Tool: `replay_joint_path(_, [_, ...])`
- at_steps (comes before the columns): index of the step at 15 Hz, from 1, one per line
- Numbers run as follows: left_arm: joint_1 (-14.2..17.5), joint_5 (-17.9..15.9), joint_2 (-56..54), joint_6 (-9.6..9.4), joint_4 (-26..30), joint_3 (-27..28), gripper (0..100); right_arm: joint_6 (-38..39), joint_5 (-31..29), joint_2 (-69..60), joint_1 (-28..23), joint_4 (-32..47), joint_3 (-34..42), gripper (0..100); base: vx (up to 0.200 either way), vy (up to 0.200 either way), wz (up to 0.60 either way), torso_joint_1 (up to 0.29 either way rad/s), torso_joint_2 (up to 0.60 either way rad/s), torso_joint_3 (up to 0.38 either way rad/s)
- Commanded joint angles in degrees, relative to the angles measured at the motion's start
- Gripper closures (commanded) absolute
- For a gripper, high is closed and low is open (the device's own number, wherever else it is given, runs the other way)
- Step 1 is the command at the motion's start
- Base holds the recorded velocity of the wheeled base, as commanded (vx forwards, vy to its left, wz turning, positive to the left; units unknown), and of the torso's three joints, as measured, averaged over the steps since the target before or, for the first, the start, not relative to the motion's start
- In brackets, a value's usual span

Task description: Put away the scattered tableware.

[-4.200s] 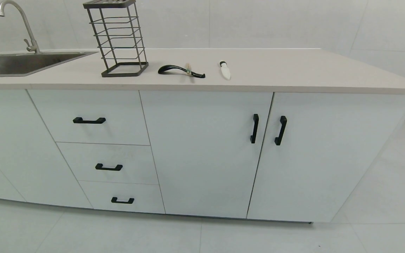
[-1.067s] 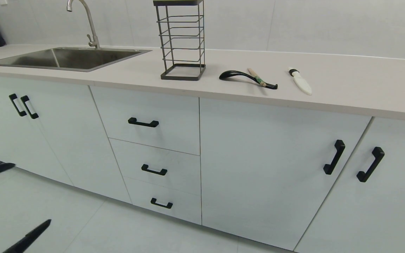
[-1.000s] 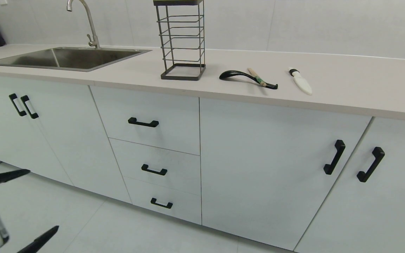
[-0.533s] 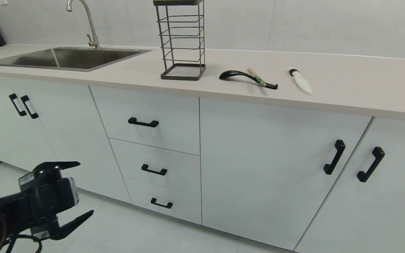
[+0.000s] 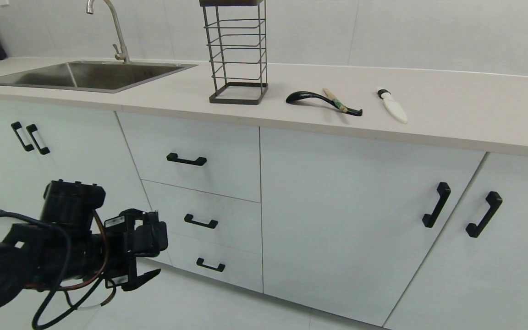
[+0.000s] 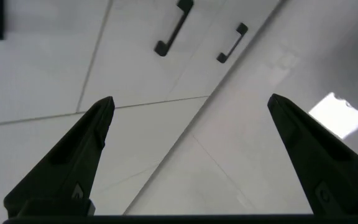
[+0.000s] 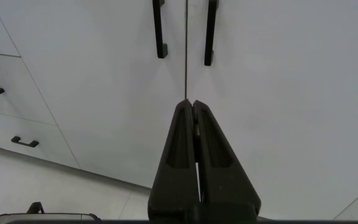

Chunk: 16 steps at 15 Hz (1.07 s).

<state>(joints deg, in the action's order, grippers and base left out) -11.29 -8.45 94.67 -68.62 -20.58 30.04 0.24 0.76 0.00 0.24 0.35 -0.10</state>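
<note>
Looks like a reach toward the middle drawer handle point(image 5: 200, 223). Bring the left gripper point(image 5: 150, 244), spread wide at lower left, level with the bar and centre it before closing. Leave the right gripper point(image 7: 192, 104) pinched together. Find the black ladle point(image 5: 310, 97) and white knife point(image 5: 393, 108) on the countertop point(image 5: 452, 110), upper centre-right.

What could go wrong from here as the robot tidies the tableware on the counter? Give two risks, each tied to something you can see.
1. The wooden-handled stick appears to cross the black ladle at its handle; gripping one may drag the other.
2. The open left gripper hangs low in front of the drawer handles; rising toward the counter, it could snag one.
</note>
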Motion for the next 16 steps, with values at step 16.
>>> replay_joint_path(16, [0.2, -3.9, 35.1, -13.56, -6.6, 22.5, 0, 0.0, 0.0, 0.1, 0.1, 0.0, 0.0, 100, 0.000, 0.000, 0.00, 0.000, 0.00, 0.000])
